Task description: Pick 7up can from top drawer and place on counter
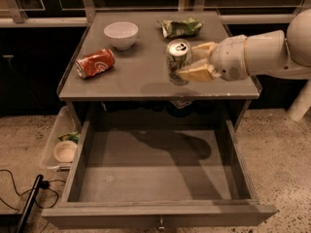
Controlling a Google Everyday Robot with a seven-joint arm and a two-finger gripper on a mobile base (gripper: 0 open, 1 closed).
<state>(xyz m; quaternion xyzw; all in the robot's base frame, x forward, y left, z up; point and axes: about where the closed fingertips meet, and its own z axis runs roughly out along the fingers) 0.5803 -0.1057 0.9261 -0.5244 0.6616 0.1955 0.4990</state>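
Note:
The silver-and-green 7up can (177, 57) is held upright over the right part of the grey counter (136, 76), its pull-tab top showing. My gripper (188, 61) comes in from the right and is shut on the can, with one tan finger (204, 48) behind it and one (197, 73) in front. A shadow lies on the counter just left of the can's base. The can is clear of the surface. Below, the top drawer (121, 212) is pulled fully open, with nothing visible inside.
An orange-red dented can (95, 62) lies on the counter's left side. A white bowl (121, 34) and a crumpled green bag (181, 27) sit at the back. A clear plastic bin (54, 144) stands on the floor at left, next to a black cable (26, 205).

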